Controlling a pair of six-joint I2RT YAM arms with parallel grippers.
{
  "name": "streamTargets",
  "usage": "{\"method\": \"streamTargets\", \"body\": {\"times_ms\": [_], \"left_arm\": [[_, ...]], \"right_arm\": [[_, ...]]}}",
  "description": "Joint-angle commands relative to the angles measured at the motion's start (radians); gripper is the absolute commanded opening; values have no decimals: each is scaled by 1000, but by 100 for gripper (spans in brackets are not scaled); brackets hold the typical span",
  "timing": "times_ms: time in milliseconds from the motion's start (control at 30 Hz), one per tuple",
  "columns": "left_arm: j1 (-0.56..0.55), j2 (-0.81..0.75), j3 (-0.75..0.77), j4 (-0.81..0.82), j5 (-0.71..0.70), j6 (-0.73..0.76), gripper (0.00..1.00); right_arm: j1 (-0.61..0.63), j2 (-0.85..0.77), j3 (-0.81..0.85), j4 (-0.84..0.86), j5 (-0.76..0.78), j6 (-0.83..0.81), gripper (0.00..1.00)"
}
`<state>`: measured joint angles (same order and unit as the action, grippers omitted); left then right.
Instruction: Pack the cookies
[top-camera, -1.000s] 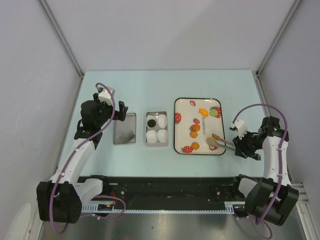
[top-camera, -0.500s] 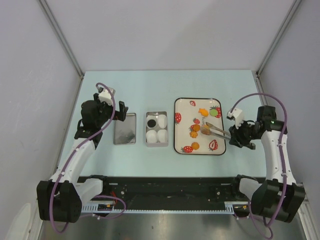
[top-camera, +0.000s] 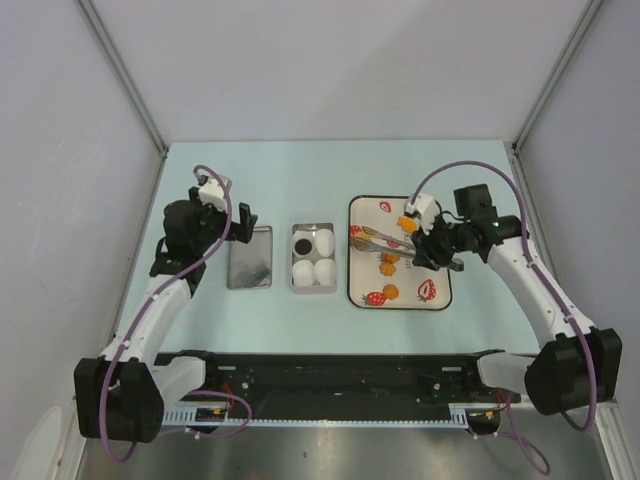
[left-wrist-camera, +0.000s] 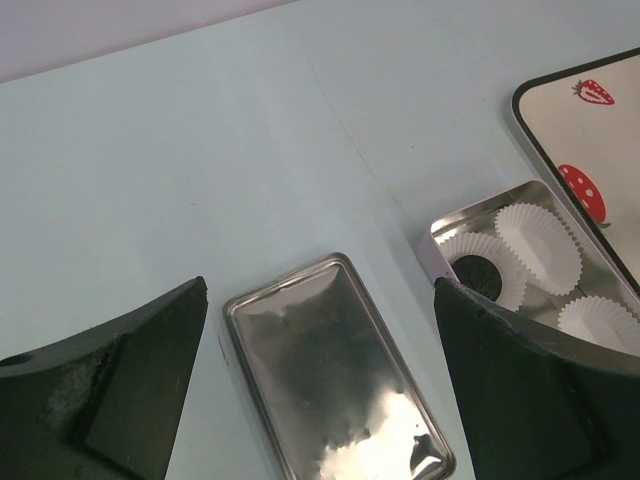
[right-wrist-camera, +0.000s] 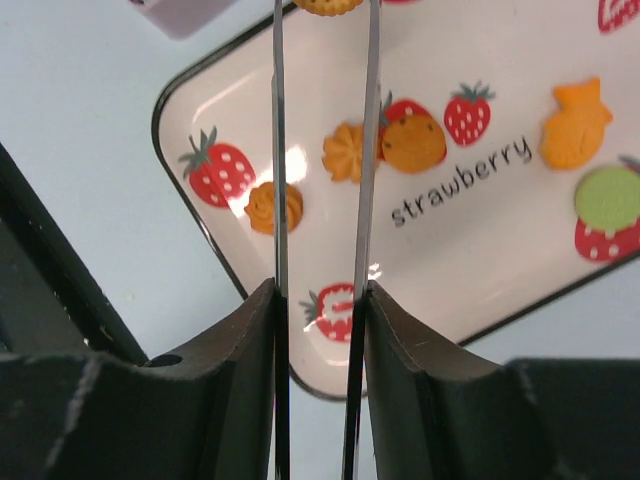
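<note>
Cookies: one small round orange cookie (right-wrist-camera: 322, 5) (top-camera: 360, 237) is pinched tight in the tongs held by the right claw, mid-counter. The shiny metal tin of white paper cups (top-camera: 313, 225) lies just beside it, toward the counter's left edge. Left claw (left-wrist-camera: 320, 380) is wide open.

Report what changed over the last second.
The right gripper, shut on the tongs, swung from the tray's near right corner up and left across it toward the tin. The tongs now pinch an orange cookie. The left gripper, open over the lid, and the tin's contents stayed put.
</note>
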<state>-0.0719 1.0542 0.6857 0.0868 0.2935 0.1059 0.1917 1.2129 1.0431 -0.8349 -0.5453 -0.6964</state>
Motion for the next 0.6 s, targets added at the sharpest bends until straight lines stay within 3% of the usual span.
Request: {"method": "streamTargets", "body": {"times_ms": [0,267,567], "left_arm": [[-3,10,18,14,29,6,100],[-5,21,23,11,24,9,100],[-5,33,25,14,19,14,100]], "right_arm": [[98,66,95,137,48,101,19],[218,211,196,212,91,132,19],[250,319,255,240,100,130,19]]}}
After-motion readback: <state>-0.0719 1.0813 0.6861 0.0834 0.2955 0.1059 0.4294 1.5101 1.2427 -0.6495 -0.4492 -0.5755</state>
